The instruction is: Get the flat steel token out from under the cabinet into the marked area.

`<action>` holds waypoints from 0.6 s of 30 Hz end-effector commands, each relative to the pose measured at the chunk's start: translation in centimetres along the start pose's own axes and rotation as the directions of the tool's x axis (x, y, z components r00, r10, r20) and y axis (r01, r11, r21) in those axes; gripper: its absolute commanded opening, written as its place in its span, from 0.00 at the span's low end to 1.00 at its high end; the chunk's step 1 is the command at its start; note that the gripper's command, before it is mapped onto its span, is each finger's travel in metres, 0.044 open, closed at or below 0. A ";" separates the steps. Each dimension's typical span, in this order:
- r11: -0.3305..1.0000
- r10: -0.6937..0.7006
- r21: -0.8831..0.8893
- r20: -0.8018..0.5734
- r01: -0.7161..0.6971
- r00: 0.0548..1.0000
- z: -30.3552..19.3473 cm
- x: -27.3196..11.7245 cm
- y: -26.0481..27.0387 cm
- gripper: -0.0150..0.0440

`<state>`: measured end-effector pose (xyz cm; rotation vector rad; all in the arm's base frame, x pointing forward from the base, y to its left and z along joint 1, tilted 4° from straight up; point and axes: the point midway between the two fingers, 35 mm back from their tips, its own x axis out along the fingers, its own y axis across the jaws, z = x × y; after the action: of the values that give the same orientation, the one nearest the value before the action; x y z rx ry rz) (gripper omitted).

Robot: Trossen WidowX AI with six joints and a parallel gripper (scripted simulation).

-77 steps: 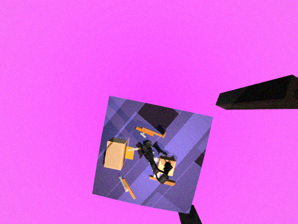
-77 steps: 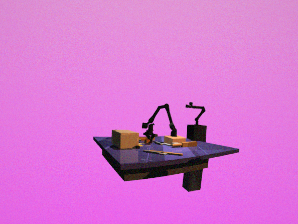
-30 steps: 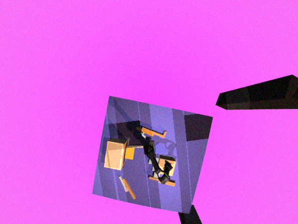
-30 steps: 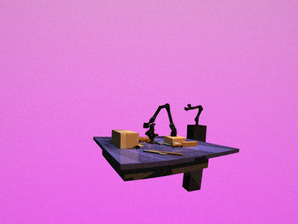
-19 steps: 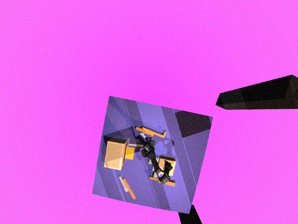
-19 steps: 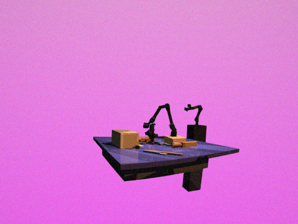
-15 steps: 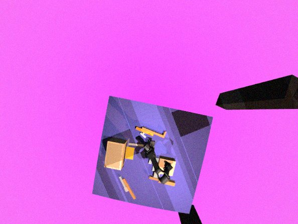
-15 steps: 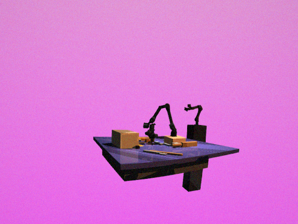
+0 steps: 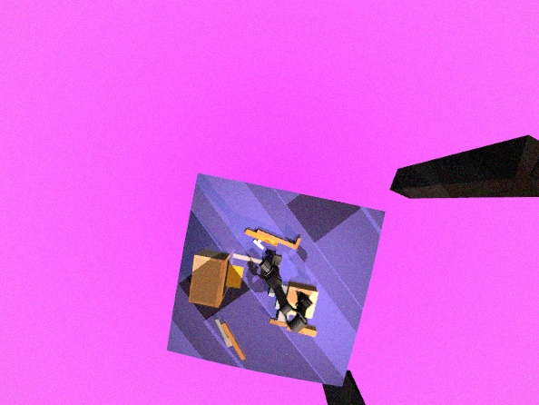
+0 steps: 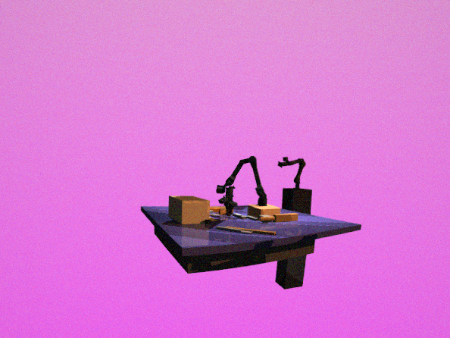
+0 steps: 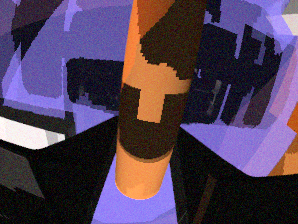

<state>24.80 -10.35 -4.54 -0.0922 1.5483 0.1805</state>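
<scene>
My gripper (image 9: 270,262) (image 10: 229,211) (image 11: 146,127) is shut on an orange round handle (image 11: 139,182), which stands between the fingers. A pale bar (image 9: 246,258) reaches from beneath the gripper towards the cabinet, its far end near the cabinet's front corner; it seems to belong to the held tool, but the join is hidden. The tan cabinet (image 9: 206,281) (image 10: 195,212) stands at the left of the table. The yellow marked area (image 9: 235,277) lies against its front, partly in shadow. I cannot make out the token in any view; the vent slots are not visible either.
An orange hooked piece (image 9: 279,241) and a small white piece (image 9: 259,244) lie beyond the gripper. A long orange strip (image 9: 234,342) (image 10: 261,231) lies beside a grey one (image 9: 223,333). My arm's tan base block (image 9: 310,309) (image 10: 265,211) has an orange bar (image 9: 307,331) (image 10: 286,217) nearby.
</scene>
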 end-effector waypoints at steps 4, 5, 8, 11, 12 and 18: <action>0.998 -0.005 0.059 0.002 0.005 1.000 0.0 -0.1 -0.1 0.25; 0.998 -0.005 0.067 0.002 0.005 1.000 0.0 -0.1 -0.1 0.25; 0.996 -0.005 0.091 0.002 0.005 1.000 0.0 -0.1 -0.1 0.25; 0.993 -0.005 0.115 0.002 0.005 1.000 0.0 -0.1 -0.1 0.25; 0.992 -0.005 0.123 0.002 0.005 1.000 0.0 -0.1 -0.1 0.25; 0.985 -0.005 0.170 0.002 0.005 1.000 0.0 -0.1 -0.1 0.25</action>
<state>24.78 -10.36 -4.53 0.0206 1.5563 0.0689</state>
